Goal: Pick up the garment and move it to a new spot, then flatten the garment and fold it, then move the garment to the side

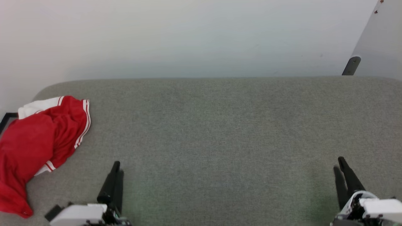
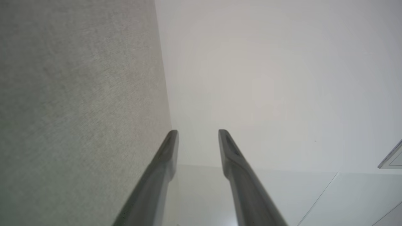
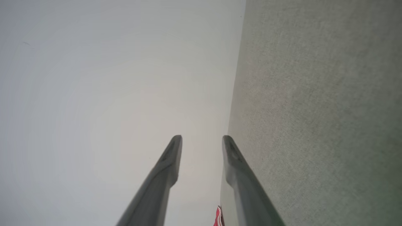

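Head view: the garment (image 1: 37, 141) lies crumpled on the grey fabric-covered tabletop (image 1: 220, 141). It is off to the left of the left hand (image 1: 117, 168), near it but not touching, and well apart from the right hand (image 1: 339, 164). The red cloth is bunched, with white-and-red striped trim along its edge and a white sleeve at the end farthest from the hands. Both hands are raised over the near edge, fingers pointing toward the white wall (image 1: 188, 37).

Left wrist view: the left hand (image 2: 198, 133) has its two dark fingers parted by a narrow gap, with nothing between them. The tabletop (image 2: 78, 110) lies along one side of the fingers, the wall (image 2: 267, 78) ahead of them.

Right wrist view: the right hand (image 3: 202, 138) is likewise narrowly parted and empty, beside the tabletop (image 3: 314, 110). A small red sliver (image 3: 218, 216) low between the fingers is probably the garment's edge, though it is too small to be sure.
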Motion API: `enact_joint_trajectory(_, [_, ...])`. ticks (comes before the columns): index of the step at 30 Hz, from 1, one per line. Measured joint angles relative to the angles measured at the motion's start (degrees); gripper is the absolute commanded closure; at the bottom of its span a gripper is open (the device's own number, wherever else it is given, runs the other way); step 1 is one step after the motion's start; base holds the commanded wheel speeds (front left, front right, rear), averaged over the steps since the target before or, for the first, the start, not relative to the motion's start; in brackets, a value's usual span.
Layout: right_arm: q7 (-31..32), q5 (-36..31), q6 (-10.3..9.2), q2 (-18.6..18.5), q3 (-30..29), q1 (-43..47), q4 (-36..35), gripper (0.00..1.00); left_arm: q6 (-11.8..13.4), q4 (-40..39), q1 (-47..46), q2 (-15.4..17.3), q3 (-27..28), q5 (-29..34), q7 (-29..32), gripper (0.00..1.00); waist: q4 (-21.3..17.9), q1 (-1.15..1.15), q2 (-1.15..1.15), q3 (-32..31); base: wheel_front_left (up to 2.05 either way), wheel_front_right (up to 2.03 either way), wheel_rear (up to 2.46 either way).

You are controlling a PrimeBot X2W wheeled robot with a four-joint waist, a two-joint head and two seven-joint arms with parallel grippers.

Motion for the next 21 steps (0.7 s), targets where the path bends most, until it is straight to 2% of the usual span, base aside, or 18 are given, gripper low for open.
enact_joint_trajectory(10, [-1.6,-0.6,-0.08,0.2,0.9,1.4,2.1,0.0,0.1,1.7,1.8,-0.1,-0.6,1.4,-1.7,0.0,0.0,0.0,0.0,0.0,0.0,0.0,0.0])
enact_joint_trajectory(21, [-4.8,-8.2,-0.08,-1.9,4.1,-1.3,2.9,0.0,0.3,1.7,0.5,1.8,-1.5,12.6,-4.9,0.0,0.0,0.0,0.0,0.0,0.0,0.0,0.0])
